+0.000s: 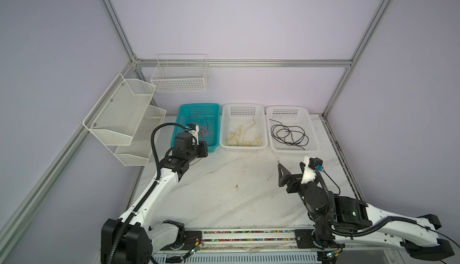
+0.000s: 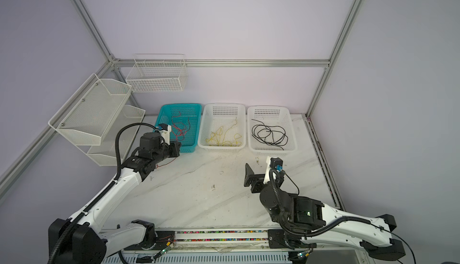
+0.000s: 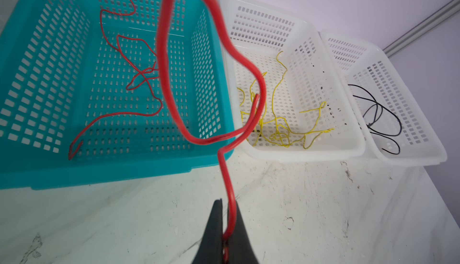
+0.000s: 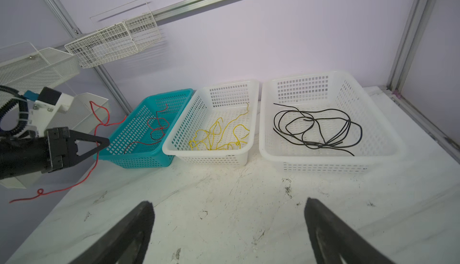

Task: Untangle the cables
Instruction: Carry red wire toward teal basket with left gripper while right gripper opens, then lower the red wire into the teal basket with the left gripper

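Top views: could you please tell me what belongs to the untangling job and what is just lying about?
Job: thin red wire pinched by left end effector; loose red wires; thin yellow wires; thin black wires.
Lying about: white wire-grid wall basket; white mesh shelf.

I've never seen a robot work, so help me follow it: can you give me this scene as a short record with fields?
Left gripper: shut on a red cable, in front of the teal basket
Right gripper: open, empty, above the table
Teal basket: second red cable
Middle white basket: yellow cables
Right white basket: black cables
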